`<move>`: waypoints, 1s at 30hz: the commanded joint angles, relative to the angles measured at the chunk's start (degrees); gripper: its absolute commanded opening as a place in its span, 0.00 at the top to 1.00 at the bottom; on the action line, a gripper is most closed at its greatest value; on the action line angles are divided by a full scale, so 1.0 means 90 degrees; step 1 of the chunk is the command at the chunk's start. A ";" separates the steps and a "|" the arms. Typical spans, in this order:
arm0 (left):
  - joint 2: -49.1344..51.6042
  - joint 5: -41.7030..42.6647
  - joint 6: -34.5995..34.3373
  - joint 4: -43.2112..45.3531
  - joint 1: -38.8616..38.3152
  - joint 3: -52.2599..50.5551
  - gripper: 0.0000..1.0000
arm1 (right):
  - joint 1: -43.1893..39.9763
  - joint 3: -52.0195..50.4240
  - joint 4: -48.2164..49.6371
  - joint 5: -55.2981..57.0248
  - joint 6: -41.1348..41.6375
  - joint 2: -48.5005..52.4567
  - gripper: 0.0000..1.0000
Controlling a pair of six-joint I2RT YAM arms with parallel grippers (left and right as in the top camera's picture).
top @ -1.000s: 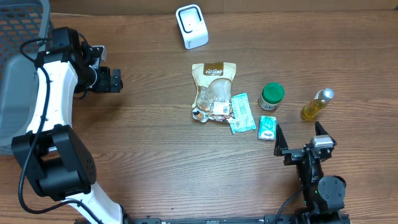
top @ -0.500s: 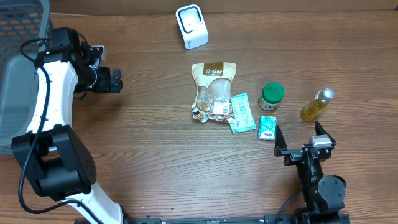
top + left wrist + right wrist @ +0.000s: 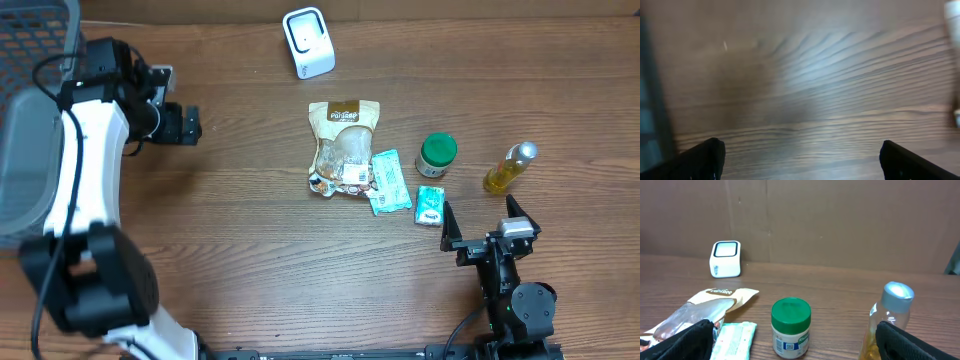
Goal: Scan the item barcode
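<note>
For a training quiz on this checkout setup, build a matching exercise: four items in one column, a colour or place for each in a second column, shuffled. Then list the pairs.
Items:
1. scanner
2. jar
3. bottle
4. snack pouch

Descriptions:
A. silver cap, yellowish contents
B. green lid
C. white, alone at the top of the overhead view
D. tan, lying flat beside a teal packet

Pairs: 1-C, 2-B, 3-A, 4-D.
</note>
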 commanded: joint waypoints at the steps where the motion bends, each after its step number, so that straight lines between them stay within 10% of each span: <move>1: -0.1897 0.0032 -0.0087 0.0007 -0.0274 0.0119 0.00 | -0.0012 -0.0063 0.0017 -0.0010 -0.0012 -0.0056 0.00; 19: -0.6054 -0.0537 -0.0068 -0.0559 -0.0294 -0.1336 0.01 | -0.0012 -0.0063 0.0017 -0.0010 -0.0012 -0.0056 0.00; 30: -0.9012 0.0087 -0.0087 0.4711 -0.0296 -0.4928 0.00 | -0.0012 -0.0063 0.0017 -0.0010 -0.0012 -0.0056 0.00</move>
